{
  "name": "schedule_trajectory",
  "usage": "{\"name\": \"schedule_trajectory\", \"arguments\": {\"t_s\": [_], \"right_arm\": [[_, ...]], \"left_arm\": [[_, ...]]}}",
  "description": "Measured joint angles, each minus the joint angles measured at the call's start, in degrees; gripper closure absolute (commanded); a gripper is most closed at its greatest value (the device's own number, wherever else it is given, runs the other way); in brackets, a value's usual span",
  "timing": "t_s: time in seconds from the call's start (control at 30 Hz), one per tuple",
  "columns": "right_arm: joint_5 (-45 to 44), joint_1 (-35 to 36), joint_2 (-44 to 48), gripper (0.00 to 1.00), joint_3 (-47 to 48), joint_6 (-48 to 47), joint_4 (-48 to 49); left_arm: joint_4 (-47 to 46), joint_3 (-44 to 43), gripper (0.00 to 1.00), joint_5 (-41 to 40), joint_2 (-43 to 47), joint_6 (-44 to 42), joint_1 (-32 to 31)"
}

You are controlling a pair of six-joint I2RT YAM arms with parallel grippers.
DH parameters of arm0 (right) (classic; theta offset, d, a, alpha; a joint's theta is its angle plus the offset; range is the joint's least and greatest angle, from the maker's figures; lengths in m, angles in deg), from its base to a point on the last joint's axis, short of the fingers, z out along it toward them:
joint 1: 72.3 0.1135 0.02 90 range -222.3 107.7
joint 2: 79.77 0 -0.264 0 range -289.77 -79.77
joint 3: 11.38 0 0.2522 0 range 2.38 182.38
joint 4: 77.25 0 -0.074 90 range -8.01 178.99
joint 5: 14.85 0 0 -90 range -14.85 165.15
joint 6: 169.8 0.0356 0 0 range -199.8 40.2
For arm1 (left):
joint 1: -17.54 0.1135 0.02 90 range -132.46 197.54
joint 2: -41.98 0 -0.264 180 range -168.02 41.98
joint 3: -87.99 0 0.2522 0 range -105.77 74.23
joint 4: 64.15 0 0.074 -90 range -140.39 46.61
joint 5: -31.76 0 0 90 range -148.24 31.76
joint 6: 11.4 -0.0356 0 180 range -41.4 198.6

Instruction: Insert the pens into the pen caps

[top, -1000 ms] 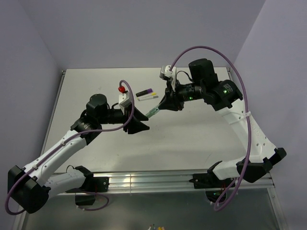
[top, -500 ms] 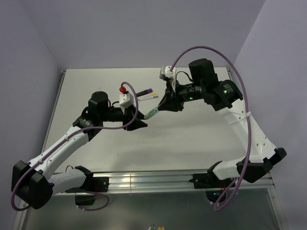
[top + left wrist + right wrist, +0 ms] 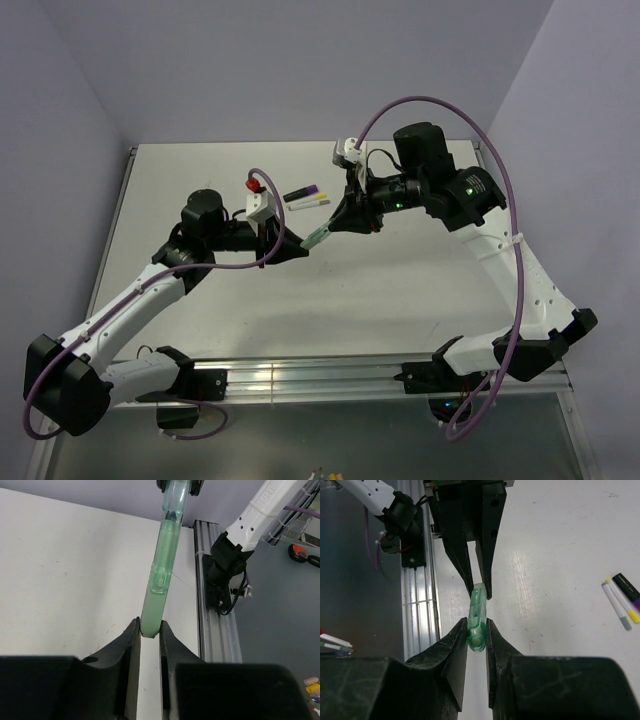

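The translucent green pen [image 3: 316, 238] hangs above the table between both grippers. My left gripper [image 3: 303, 247] is shut on its lower, clip-bearing end [image 3: 162, 565], the fingers pressing both sides. My right gripper [image 3: 335, 226] is shut on the other end [image 3: 477, 615], its jaws tight on the barrel. The left gripper's fingers [image 3: 470, 565] show just beyond the pen in the right wrist view. Three other pens lie together at the back: one black with a purple tip [image 3: 303, 192], one pale with a yellow tip [image 3: 621, 601], one grey-white [image 3: 615, 606]. No loose caps are visible.
An aluminium rail [image 3: 330, 375] runs along the table's near edge, with both arm bases on it. The right arm's base [image 3: 225, 575] stands on the rail in the left wrist view. Purple walls close the back and sides. Purple cables loop above both arms.
My left gripper has shifted slightly at the green pen's free end and closed on it. My right gripper has held still with the pen.
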Motion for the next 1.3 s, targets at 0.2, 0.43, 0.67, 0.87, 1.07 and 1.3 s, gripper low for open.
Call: {"name": "schedule_trajectory", "arguments": {"t_s": [0.2,0.43,0.67,0.87,1.07,1.3], "right_arm": [[-0.09,0.02,0.0,1.0,0.0,0.0,0.0],[-0.07,0.37,0.0,1.0,0.0,-0.02,0.02],[-0.46,1.03,0.0,1.0,-0.02,-0.39,0.07],[-0.46,1.51,0.0,1.0,-0.87,-0.42,0.5],[0.24,1.79,0.0,1.0,-2.47,-0.39,1.81],[1.29,1.77,0.09,1.0,-3.5,-0.17,3.3]], "left_arm": [[-0.94,0.0,0.99,0.24,-0.42,1.36,-0.04],[-2.89,-0.04,1.0,0.22,-0.42,3.5,-0.26],[-3.82,-0.35,1.0,0.55,-0.42,4.28,-0.42],[-4.24,-0.9,1.0,1.01,-0.46,4.48,-0.52],[-5.2,-0.92,1.0,1.53,-0.46,5.07,-0.61],[-5.07,-0.92,1.0,1.88,-0.46,6.29,-0.55]]}}
